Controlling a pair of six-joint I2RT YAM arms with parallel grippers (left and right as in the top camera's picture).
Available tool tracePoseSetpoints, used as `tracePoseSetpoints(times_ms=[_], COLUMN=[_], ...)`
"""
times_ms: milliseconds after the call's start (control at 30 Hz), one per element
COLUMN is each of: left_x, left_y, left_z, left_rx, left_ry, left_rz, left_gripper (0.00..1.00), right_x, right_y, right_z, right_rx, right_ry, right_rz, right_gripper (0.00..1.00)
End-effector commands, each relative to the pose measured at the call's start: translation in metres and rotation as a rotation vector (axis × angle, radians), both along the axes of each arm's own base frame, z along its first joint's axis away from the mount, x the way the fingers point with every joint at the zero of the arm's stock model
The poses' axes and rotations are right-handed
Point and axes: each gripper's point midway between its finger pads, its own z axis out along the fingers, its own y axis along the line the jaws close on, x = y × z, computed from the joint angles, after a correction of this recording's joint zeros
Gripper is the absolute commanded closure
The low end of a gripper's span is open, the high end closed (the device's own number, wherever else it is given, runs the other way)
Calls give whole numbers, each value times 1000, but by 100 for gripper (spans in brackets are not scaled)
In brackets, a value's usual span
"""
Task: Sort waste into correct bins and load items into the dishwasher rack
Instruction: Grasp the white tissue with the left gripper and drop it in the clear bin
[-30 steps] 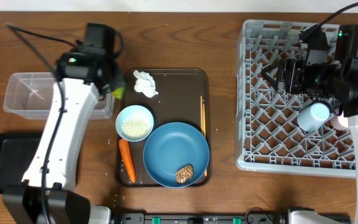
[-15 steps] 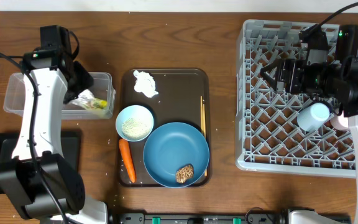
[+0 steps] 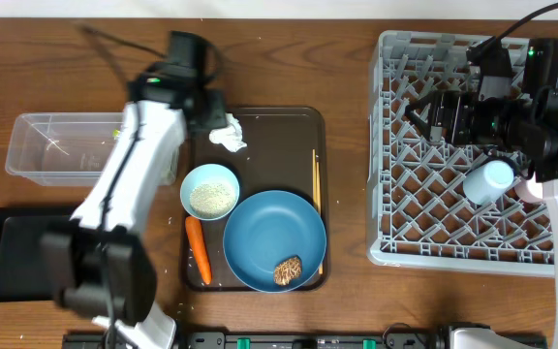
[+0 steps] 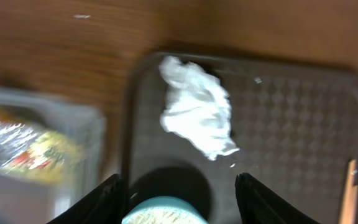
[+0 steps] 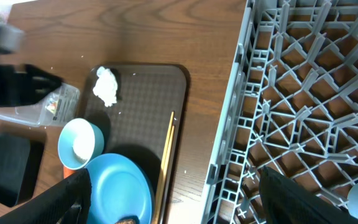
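My left gripper (image 4: 180, 200) is open and empty, hovering above the left end of the brown serving tray (image 3: 279, 131), just short of the crumpled white tissue (image 4: 197, 115). The small bowl (image 3: 210, 191) of rice lies on the near side of its fingers. The yellow-green wrapper (image 4: 33, 149) lies in the clear tub (image 3: 61, 145). A carrot (image 3: 198, 249), the blue plate (image 3: 269, 233) with a brown food piece (image 3: 288, 269), and the chopsticks (image 3: 316, 208) rest on the serving tray. My right gripper (image 5: 185, 199) hangs open over the grey rack (image 3: 405, 194), where a light blue cup (image 3: 488, 181) lies.
The shallow black tray (image 3: 3, 257) sits at the near left, partly under my left arm. Bare wooden table (image 3: 347, 145) runs between the serving tray and the rack. Both arms' cables loop above the table's far side.
My left gripper opened and left the wrapper in the clear tub, then swung right to the tissue on the serving tray. The right gripper stayed over the rack, opening a little wider.
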Motion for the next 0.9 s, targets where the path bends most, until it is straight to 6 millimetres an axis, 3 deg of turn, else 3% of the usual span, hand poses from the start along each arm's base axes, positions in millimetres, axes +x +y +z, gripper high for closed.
tracePoseSetpoints(times_ms=[0,167,400,633,733,867], left_x=[1,6,14,7,9,12], left_y=[-7,-11,-20,-20,-20,-21], left_z=[-46,-85,-102,-133,-130,-106], left_rx=[91,101,57,62,61,56], left_ry=[93,150,147,219,211,183], left_rz=[-113,-121,-135,-138,-138,-137], left_gripper=[42,41,41,42,50,81], right_x=[0,0,0,1,0,1], right_y=[3,3,3,1,1,1], right_z=[-4,-4,-4,-5,-5,-5], right_rx=[-3,-2,-2,-13,-13,-13], right_ry=[8,9,8,9,12,11], right_rz=[11,10,9,0,0,0], right_gripper=[21,22,21,21,20,18])
